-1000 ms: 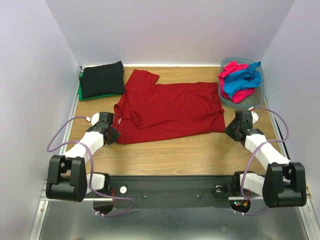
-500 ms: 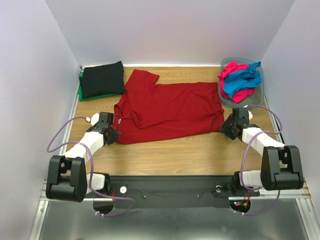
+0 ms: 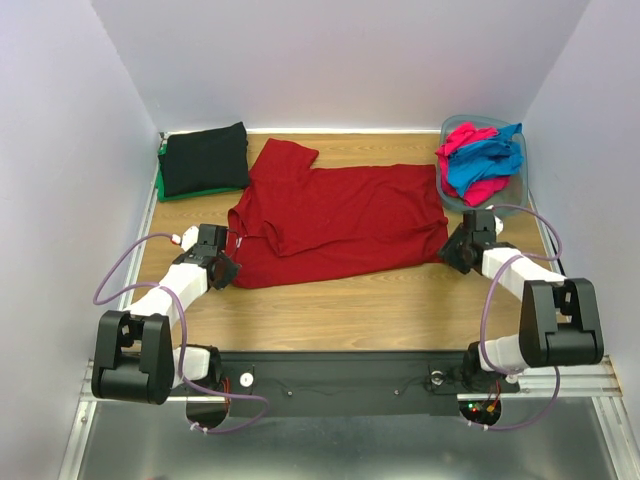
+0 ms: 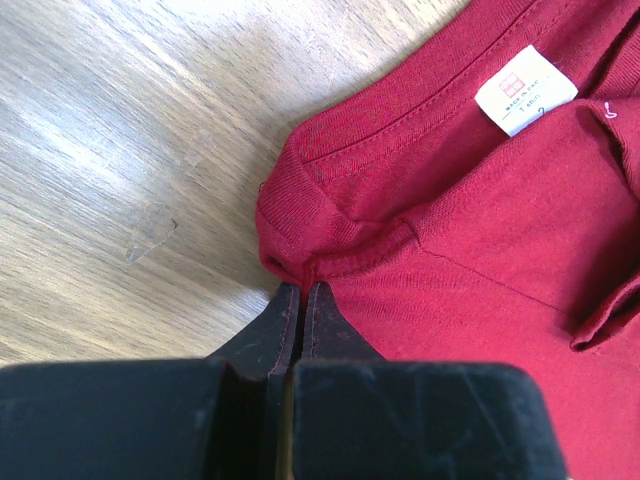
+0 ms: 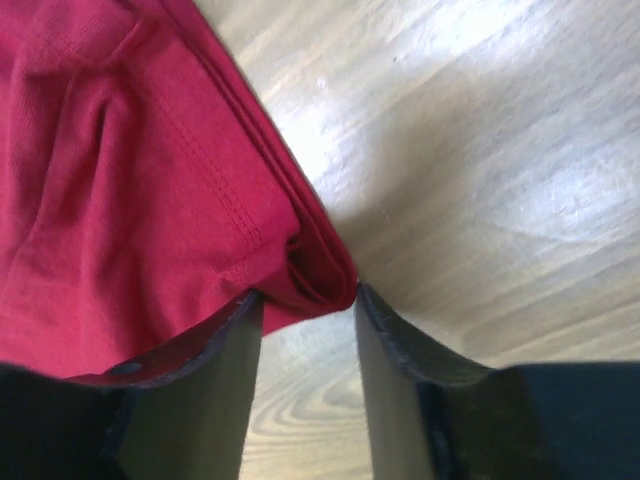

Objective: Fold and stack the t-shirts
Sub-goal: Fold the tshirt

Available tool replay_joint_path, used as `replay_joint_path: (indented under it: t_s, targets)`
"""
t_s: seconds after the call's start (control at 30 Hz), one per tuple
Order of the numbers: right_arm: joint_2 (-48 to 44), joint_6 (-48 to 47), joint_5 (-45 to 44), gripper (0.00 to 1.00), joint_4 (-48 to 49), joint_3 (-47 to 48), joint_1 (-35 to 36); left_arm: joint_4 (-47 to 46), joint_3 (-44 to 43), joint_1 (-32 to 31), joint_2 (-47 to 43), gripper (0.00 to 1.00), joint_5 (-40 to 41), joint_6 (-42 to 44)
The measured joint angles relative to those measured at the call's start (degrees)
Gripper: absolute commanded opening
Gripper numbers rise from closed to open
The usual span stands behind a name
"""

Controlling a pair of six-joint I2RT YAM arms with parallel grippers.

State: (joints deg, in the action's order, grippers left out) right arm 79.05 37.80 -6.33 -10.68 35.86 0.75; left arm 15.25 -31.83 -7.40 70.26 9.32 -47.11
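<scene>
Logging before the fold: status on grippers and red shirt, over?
Left gripper shut on dark red t-shirt at the collar edge. Right gripper open, fingers astride the hem corner. Nothing blocking.

Wooden counter (image 3: pixel 350 300), dark red t-shirt (image 3: pixel 340 215) spread across its middle, black t-shirt (image 3: pixel 205 158) on green t-shirt (image 3: pixel 163 186) far left, grey-blue tub (image 3: pixel 497 208) far right.
</scene>
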Motion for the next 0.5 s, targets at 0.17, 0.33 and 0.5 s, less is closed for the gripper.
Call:
replay_joint_path:
  t_s: [0.17, 0.33, 0.5]
  targets:
    - [2.5, -0.1, -0.8, 0.13, 2.5, 0.9, 0.0, 0.0, 0.0, 0.0, 0.0, 0.00, 0.1, -0.2]
    - [3.2, 0.1, -1.2, 0.00, 4.1, 0.7, -0.1, 0.2, 0.0, 0.0, 0.0, 0.00, 0.2, -0.4]
    - [-0.9, 0.4, -4.3, 0.00, 2.4, -1.8, 0.0, 1.2, 0.0, 0.0, -0.6, 0.00, 0.7, -1.0]
